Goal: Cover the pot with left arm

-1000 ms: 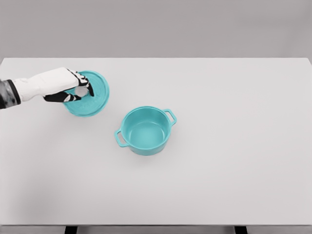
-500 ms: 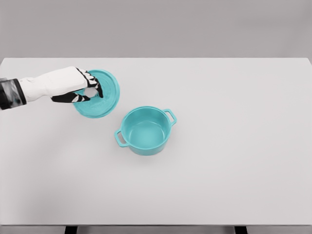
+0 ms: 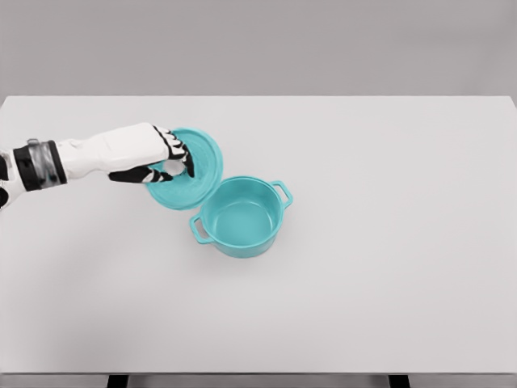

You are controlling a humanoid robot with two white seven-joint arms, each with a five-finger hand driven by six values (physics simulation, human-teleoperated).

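A teal pot (image 3: 241,217) with two side handles stands open near the middle of the white table (image 3: 388,242). Its round teal lid (image 3: 196,174) is held in the air just up and left of the pot, its right edge overlapping the pot's rim in the picture. My left hand (image 3: 171,164) comes in from the left edge, and its fingers are shut on the lid's white knob. The hand hides part of the lid's left side. The right arm does not show.
Dark table legs (image 3: 117,380) peek out under the front edge. A plain grey wall runs behind the table.
My left hand has carried the lid to the right and slightly toward the front, from the table's left part to the pot's left rim. The pot has stayed still.
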